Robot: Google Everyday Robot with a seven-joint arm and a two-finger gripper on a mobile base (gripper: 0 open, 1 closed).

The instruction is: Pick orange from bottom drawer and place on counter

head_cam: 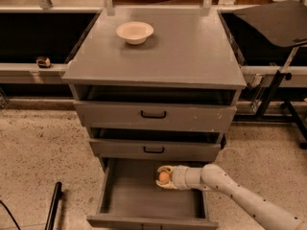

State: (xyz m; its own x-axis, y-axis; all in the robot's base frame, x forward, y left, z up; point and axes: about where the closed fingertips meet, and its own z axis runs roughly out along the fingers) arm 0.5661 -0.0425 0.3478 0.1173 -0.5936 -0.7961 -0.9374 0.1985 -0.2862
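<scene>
The orange [164,177] is small and round and sits between the cream fingers of my gripper [163,177], which is shut on it. The gripper reaches in from the lower right and holds the fruit inside the open bottom drawer [144,198], near its back right part, above the grey floor of the drawer. The counter [182,47] is the flat grey top of the cabinet, well above the gripper.
A cream bowl [135,32] stands on the counter at the back left. Two shallower drawers with black handles [153,114] sit slightly open above the bottom drawer. A dark stand [280,71] is at the right, a black rod [53,207] on the floor at the left.
</scene>
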